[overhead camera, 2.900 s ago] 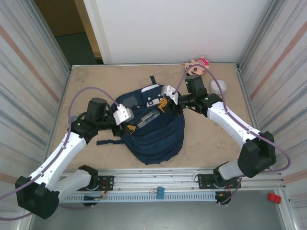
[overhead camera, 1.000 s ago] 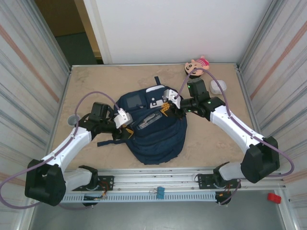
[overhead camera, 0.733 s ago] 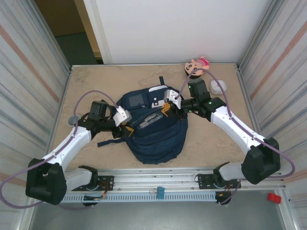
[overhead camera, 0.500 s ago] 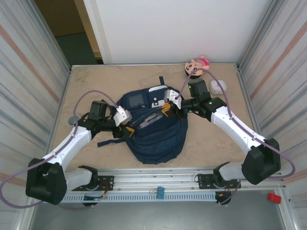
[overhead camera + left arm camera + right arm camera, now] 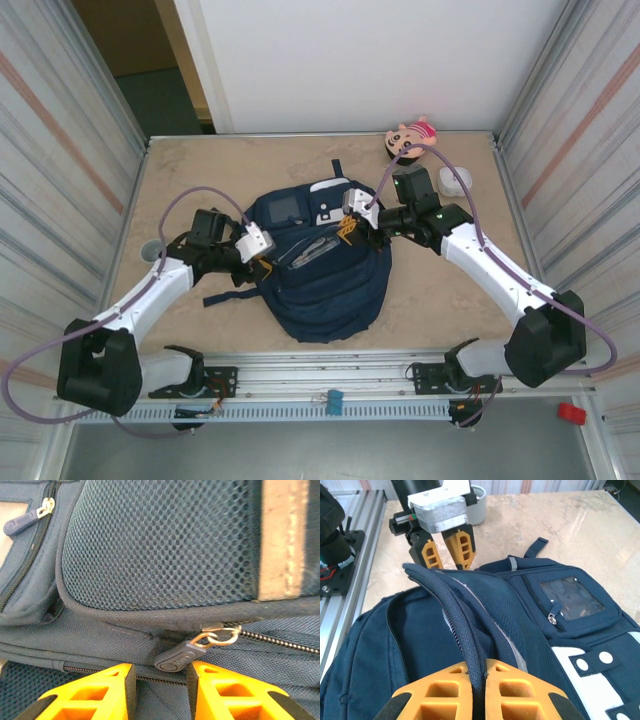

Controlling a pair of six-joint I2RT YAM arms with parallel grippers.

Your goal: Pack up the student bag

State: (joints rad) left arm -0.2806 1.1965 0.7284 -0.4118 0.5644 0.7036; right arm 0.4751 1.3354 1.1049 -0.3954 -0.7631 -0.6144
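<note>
In the top view, the student bag (image 5: 325, 285) is lying mid-frame on the table (image 5: 210, 170). The left gripper (image 5: 265, 263) is sitting against its left side, the right gripper (image 5: 349, 229) on its upper right rim. A doll (image 5: 410, 137) is lying at upper right, a small container (image 5: 455, 181) just below-right of it.

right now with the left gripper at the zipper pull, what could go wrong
1. The zipper pull sits off-centre in the open left gripper, near one jaw and only partly between them. Closing could pinch fabric or nudge the pull aside.
2. The right gripper is shut on just the thin rim of the student bag. A hard tug on the zip might slip that rim out.
</note>
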